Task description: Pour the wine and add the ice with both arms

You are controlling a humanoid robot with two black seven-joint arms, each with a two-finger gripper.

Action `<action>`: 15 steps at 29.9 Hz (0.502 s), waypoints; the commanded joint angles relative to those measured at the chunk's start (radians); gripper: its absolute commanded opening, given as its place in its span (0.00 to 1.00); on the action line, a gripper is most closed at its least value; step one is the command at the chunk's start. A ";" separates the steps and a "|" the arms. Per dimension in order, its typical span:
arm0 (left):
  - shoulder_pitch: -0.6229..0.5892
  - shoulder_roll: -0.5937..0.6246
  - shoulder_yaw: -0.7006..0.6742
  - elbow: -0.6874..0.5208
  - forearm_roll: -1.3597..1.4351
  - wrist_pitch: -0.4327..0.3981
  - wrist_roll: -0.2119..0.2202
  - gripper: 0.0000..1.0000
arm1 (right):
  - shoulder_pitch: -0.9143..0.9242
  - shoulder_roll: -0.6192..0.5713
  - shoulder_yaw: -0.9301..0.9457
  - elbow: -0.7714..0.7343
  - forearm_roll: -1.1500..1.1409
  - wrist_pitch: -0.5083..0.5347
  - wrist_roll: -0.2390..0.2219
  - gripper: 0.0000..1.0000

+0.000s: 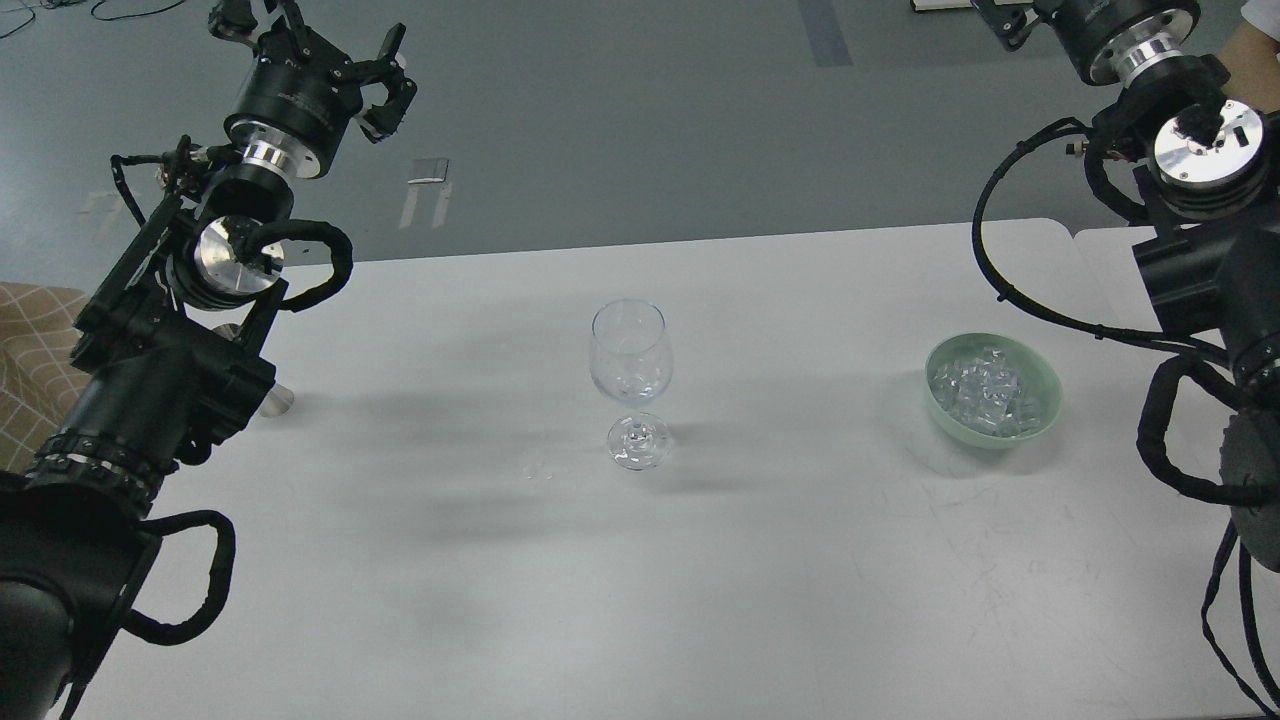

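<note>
A clear stemmed wine glass [629, 390] stands upright in the middle of the white table [700, 580]. The ice [985, 392] is a heap of small clear cubes in a pale green bowl [1045, 385] at the right. My left gripper [312, 35] is raised over the far left edge, well away from the glass, open and empty. My right arm [1200, 150] rises at the far right. Its gripper [1003, 14] is mostly cut off by the top edge, so I cannot tell its state. No wine bottle shows.
A small clear bit [538, 470] lies on the table left of the glass foot. A small silvery object [276, 401] sits by my left arm. A person's bare arm [1258, 40] shows at the top right. A second table [1105, 260] adjoins on the right.
</note>
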 commanded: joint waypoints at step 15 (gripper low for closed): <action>0.075 0.138 -0.003 -0.164 -0.270 0.038 0.134 0.98 | -0.081 -0.008 0.006 0.104 0.008 -0.002 -0.009 1.00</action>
